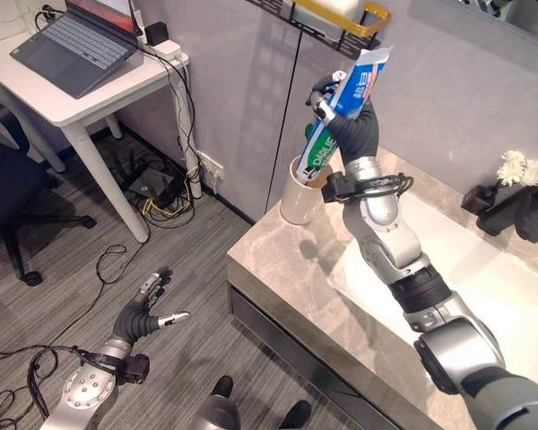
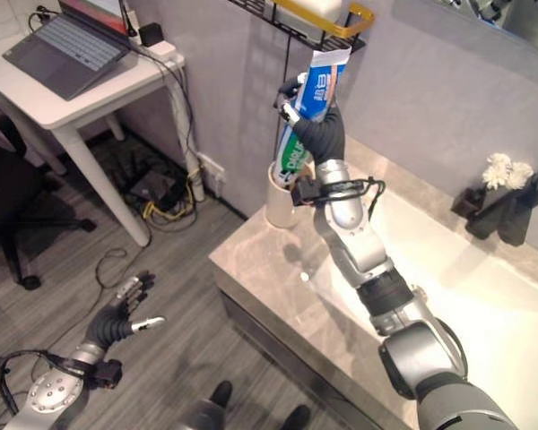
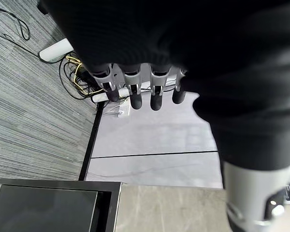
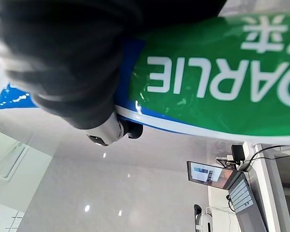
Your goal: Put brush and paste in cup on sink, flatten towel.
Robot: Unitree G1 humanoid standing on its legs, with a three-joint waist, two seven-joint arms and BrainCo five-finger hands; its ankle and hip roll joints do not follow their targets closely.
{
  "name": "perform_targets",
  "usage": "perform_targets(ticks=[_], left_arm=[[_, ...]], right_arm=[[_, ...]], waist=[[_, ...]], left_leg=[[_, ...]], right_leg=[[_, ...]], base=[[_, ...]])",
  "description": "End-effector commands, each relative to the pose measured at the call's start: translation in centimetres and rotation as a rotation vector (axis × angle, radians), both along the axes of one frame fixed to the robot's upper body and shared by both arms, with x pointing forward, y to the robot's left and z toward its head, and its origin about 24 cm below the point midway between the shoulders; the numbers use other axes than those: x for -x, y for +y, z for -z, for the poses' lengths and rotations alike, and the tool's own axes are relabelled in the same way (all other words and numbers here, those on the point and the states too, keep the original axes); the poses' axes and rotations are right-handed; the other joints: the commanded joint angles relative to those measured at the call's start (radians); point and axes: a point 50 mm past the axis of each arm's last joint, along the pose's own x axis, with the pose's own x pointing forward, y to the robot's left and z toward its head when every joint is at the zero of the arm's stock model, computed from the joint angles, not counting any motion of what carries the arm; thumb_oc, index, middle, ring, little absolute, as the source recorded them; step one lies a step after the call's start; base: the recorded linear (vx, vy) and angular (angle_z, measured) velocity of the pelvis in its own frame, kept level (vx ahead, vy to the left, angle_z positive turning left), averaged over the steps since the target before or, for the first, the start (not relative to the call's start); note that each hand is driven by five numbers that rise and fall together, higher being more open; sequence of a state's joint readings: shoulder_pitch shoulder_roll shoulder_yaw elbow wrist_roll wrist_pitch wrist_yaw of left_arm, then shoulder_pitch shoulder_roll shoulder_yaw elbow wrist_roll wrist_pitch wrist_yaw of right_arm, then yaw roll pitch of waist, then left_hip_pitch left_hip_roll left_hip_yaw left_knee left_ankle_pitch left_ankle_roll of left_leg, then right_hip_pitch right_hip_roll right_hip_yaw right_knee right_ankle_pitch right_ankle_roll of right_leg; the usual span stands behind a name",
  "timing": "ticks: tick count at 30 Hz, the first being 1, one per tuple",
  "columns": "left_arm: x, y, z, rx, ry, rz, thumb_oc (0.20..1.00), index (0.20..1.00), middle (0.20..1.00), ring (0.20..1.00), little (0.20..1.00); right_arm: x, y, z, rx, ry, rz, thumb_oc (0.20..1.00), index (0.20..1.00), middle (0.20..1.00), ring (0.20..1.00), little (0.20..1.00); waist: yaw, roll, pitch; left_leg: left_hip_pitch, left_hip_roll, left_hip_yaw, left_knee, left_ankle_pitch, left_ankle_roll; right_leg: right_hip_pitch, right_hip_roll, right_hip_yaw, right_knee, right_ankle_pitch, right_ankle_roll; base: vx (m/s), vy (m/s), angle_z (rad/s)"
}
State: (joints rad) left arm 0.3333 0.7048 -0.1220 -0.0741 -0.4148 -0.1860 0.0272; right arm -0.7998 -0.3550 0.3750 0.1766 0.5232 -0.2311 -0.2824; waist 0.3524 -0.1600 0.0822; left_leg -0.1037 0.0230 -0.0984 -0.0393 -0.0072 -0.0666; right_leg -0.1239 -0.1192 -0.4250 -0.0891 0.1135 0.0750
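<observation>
The bench (image 1: 278, 269) of grey stone carries a white sink (image 1: 484, 269) and, at its far left corner, a cream cup (image 1: 298, 199). The right hand (image 1: 341, 116) is clenched around the green and blue paste tube (image 1: 341, 107), held tilted with its lower end in the cup's mouth. The left hand (image 1: 148, 309) hangs low over the floor, fingers relaxed and holding nothing.
</observation>
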Motion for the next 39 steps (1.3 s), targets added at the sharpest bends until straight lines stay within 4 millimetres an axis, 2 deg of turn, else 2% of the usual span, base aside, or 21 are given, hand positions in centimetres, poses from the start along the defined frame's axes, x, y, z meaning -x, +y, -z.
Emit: perform_targets(ticks=[1, 25, 26, 27, 28, 39], left_arm=[[-0.5, 0.5, -2.2, -0.04, -0.094, 0.029, 1.0, 1.0, 1.0, 1.0, 1.0], [-0.5, 0.2, -1.6, 0.003, -0.068, 0.034, 1.0, 1.0, 1.0, 1.0, 1.0], [-0.5, 0.2, -1.6, 0.007, -0.07, 0.034, 1.0, 1.0, 1.0, 1.0, 1.0], [-0.6, 0.2, -1.6, 0.006, -0.07, 0.033, 1.0, 1.0, 1.0, 1.0, 1.0], [-0.6, 0.2, -1.6, 0.007, -0.071, 0.031, 1.0, 1.0, 1.0, 1.0, 1.0], [-0.8, 0.0, -1.3, 0.009, -0.065, 0.031, 1.0, 1.0, 1.0, 1.0, 1.0]], right_arm=[[1.0, 0.0, -5.4, 0.038, -0.228, 0.014, 0.2, 0.2, 0.2, 0.2, 0.2], [0.3, 0.6, -3.6, 0.058, -0.151, -0.022, 0.2, 0.2, 0.2, 0.2, 0.2], [0.2, 0.7, -3.3, 0.056, -0.141, -0.027, 0.533, 0.533, 0.533, 0.533, 0.533], [0.1, 0.7, -3.3, 0.058, -0.14, -0.028, 0.821, 0.821, 0.821, 0.821, 0.821], [0.2, 0.8, -3.3, 0.07, -0.142, -0.03, 1.0, 1.0, 1.0, 1.0, 1.0], [1.0, 0.6, -4.5, 0.078, -0.224, 0.016, 1.0, 1.0, 1.0, 1.0, 1.0]], waist=[[0.038, -0.022, -0.035], [0.037, -0.029, -0.023], [0.036, -0.03, -0.022], [0.034, -0.03, -0.022], [0.033, -0.03, -0.022], [0.022, -0.019, -0.028]], left_leg=[[-0.061, -0.058, -0.025, -0.048, 0.089, 0.037], [-0.06, -0.059, -0.036, -0.048, 0.086, 0.042], [-0.061, -0.06, -0.036, -0.048, 0.086, 0.043], [-0.061, -0.059, -0.035, -0.048, 0.085, 0.043], [-0.06, -0.06, -0.034, -0.048, 0.085, 0.043], [-0.047, -0.057, -0.024, -0.048, 0.078, 0.043]], right_leg=[[0.134, -0.046, 0.018, 0.002, -0.016, 0.077], [0.139, -0.045, 0.003, 0.002, -0.016, 0.076], [0.139, -0.046, 0.003, 0.002, -0.015, 0.075], [0.139, -0.047, 0.003, 0.002, -0.014, 0.075], [0.138, -0.046, 0.004, 0.002, -0.013, 0.075], [0.143, -0.046, 0.009, 0.002, -0.01, 0.074]], base=[[0.0, 0.0, 0.0], [0.0, 0.0, 0.0], [0.0, 0.0, 0.0], [0.0, 0.0, 0.0], [0.0, 0.0, 0.0], [0.0, 0.0, 0.0]])
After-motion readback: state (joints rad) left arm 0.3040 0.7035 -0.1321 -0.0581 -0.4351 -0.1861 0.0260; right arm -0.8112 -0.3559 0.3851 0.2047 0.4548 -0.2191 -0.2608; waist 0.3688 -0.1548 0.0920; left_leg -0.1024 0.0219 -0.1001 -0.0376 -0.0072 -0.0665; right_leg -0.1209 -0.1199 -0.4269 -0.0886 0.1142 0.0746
